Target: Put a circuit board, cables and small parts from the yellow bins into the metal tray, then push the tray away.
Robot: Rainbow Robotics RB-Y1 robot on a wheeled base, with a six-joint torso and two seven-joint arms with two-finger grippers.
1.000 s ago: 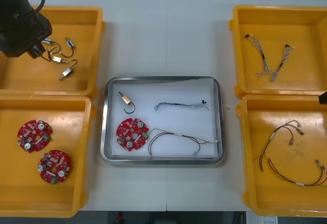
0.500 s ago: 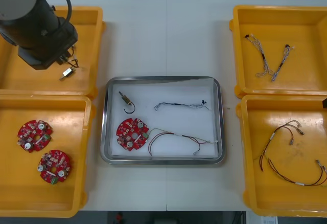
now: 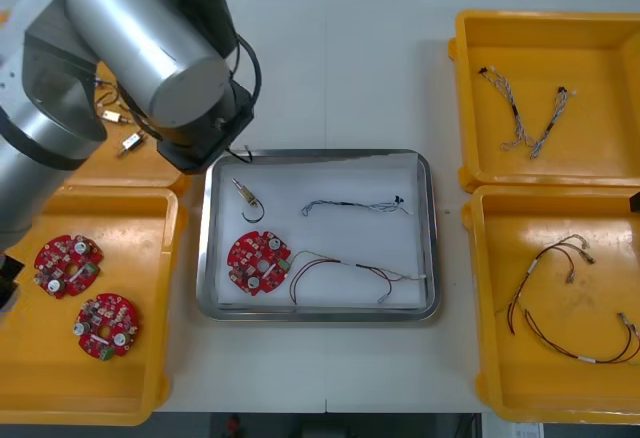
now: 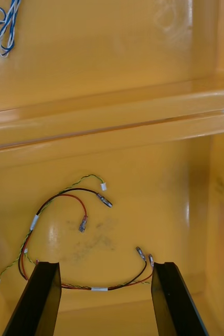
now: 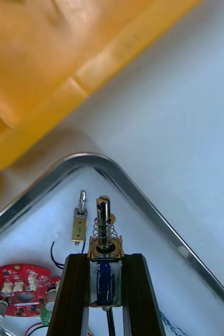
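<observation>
Left gripper point(image 5: 106, 261) is clenched on a small metal part point(image 5: 104, 233). The fingers are apart by its width, with the blue body between them and the spring and pin sticking out past the fingertips. It hangs over the white inside of the metal tray point(image 5: 143, 202), at the far-left corner, not touching the floor as far as I can tell. The left arm point(image 3: 150, 48) covers that corner from above.

Already lying in the tray:
- second metal part point(image 3: 243, 194), just beside the held one
- red circuit board point(image 3: 258, 262)
- blue-and-white cable point(image 3: 356, 205)
- red-and-yellow cable point(image 3: 345, 273)

Right gripper point(image 4: 106, 266) has its fingers spread wide and holds nothing. It is parked above the bin cables point(image 4: 59, 207) in the near right yellow bin point(image 4: 143, 168).
</observation>
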